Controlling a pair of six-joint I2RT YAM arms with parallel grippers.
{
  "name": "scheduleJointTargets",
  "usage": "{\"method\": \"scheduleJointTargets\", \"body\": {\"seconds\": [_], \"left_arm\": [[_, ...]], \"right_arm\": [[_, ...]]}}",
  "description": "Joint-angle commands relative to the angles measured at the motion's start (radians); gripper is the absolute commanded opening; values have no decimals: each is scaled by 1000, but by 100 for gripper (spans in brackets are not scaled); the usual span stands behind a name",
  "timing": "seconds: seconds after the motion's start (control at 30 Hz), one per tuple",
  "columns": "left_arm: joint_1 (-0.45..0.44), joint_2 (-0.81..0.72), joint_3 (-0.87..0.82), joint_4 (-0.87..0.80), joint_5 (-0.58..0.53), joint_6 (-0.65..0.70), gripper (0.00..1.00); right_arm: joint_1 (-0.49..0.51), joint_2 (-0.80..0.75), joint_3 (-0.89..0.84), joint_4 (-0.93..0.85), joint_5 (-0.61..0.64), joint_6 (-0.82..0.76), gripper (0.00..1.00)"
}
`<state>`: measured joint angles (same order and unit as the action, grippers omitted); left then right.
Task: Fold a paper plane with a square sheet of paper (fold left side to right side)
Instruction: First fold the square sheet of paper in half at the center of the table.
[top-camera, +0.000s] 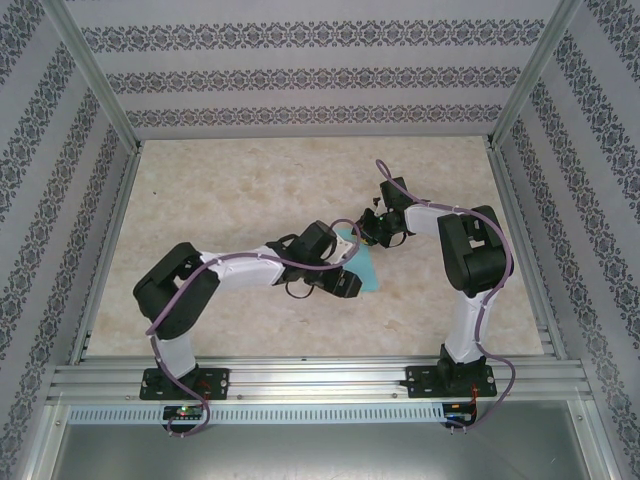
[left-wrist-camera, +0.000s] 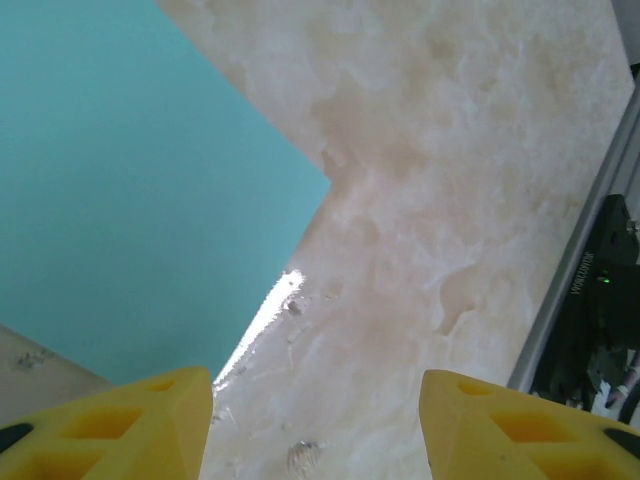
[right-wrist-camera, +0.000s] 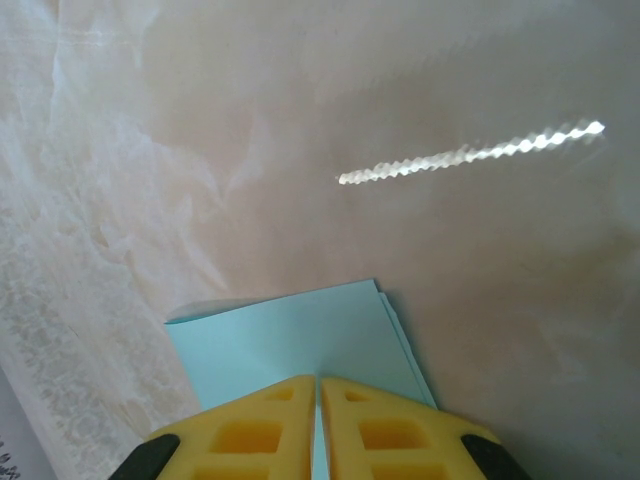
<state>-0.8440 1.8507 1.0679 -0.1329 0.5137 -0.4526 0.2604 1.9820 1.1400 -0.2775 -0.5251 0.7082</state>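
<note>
**A:** Paper (top-camera: 366, 268) sits mid-table, a bit right of centre. The table (top-camera: 250, 190) is a beige marbled top. The walls (top-camera: 300, 80) on the left, right and far sides are striped patterned wallpaper, and a metal frame (top-camera: 300, 382) runs along the near edge.

**B:** From above I can barely see it tbh. The left arm (top-camera: 250, 268) covers its left part, so only a turquoise strip pokes out. Can't make out the full outline.

**A:** Same. The left wrist view cuts it off at the top and left, with just one corner showing. The right wrist view is better: plain light turquoise, no marks, and a second layer's edge peeks out along one side, so it's doubled over there.

**B:** Jaws?

**A:** Left gripper (left-wrist-camera: 315, 430) is spread apart with nothing in it, just bare table between the fingers and the paper right beside it. Right gripper (right-wrist-camera: 318, 430) is clenched on the paper's far end, with a thin turquoise line between the tips.
</note>
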Motion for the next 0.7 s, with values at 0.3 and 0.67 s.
{"method": "scheduleJointTargets", "body": {"seconds": [0.3, 0.67], "left_arm": [[9, 58, -6, -40, 20, 24, 58], [-50, 18, -4, -131, 49, 80, 58]], "right_arm": [[11, 49, 2, -52, 71, -16, 13], [10, 52, 3, -55, 71, -16, 13]]}}
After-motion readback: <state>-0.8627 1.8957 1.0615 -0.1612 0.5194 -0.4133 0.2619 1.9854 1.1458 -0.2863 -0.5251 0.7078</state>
